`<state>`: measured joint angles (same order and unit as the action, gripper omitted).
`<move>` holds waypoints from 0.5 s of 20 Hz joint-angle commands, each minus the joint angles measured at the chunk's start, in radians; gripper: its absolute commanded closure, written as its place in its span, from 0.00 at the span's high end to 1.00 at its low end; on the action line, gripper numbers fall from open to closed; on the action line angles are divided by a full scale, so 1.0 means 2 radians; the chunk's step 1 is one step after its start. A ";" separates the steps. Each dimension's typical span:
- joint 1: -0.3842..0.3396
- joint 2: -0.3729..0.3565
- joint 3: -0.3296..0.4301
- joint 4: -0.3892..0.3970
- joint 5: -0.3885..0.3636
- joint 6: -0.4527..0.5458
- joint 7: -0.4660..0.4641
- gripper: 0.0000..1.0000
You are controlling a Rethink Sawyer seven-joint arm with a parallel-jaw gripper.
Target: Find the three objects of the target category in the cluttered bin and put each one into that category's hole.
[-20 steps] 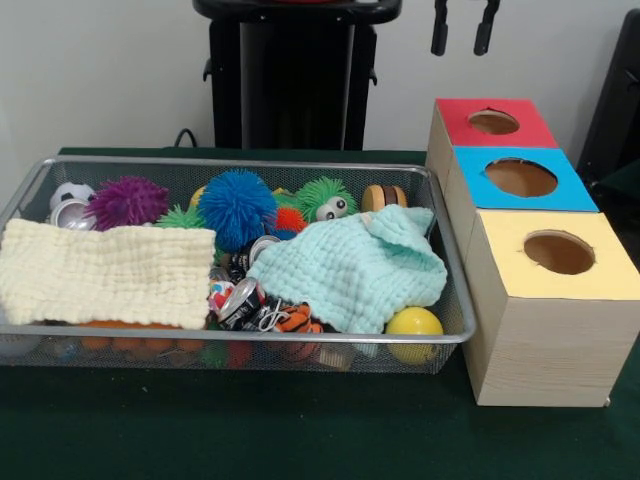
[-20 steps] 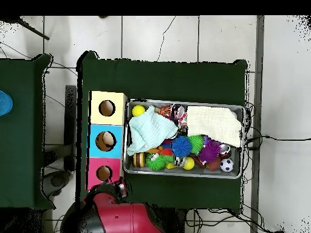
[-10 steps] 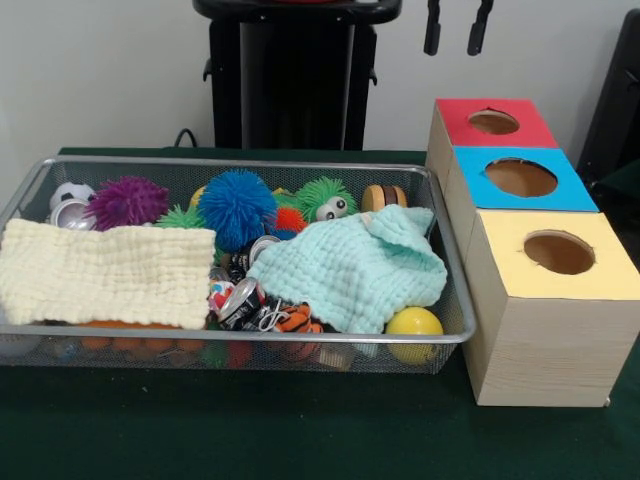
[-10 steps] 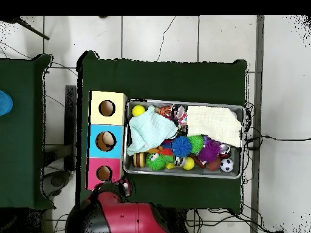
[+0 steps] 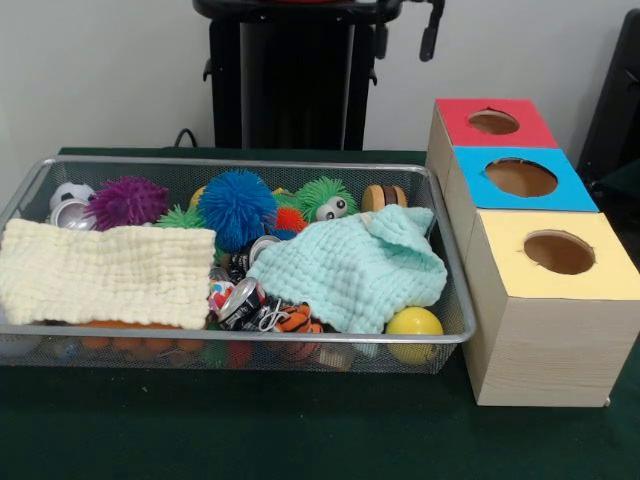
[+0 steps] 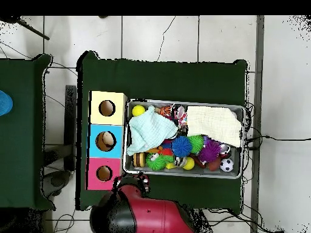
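The wire mesh bin (image 5: 240,162) lies on the green table, full of toys and cloths; it also shows in the overhead view (image 6: 182,102). No clear plastic bottle shows in either view; any are hidden under the clutter. The blue-topped hole (image 5: 521,177) is the middle one on the wooden box right of the bin, and it shows in the overhead view (image 6: 105,141). My gripper (image 5: 406,38) hangs open and empty at the top edge, high above the bin's far right corner. In the overhead view it (image 6: 143,182) sits just outside the bin's near rim.
A mint cloth (image 5: 350,270) and a cream cloth (image 5: 105,272) cover much of the bin. A blue spiky ball (image 5: 236,207), a silver can (image 5: 240,298) and a yellow ball (image 5: 413,325) lie among the toys. The red-topped hole (image 5: 493,122) and yellow-topped hole (image 5: 559,252) flank the blue one.
My gripper has moved left in the front view, from above the red-topped box toward the bin's far right corner. Nothing in the bin has moved.
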<state>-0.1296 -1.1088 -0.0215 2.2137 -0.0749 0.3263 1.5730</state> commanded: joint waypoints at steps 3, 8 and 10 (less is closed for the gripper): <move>-0.079 0.017 0.074 -0.001 -0.046 -0.016 -0.021 1.00; -0.088 0.038 0.074 -0.018 -0.064 -0.030 0.003 1.00; -0.080 0.051 0.068 -0.029 -0.079 -0.038 0.008 1.00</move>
<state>-0.2822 -1.0806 0.0257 2.2049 -0.1515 0.3078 1.5730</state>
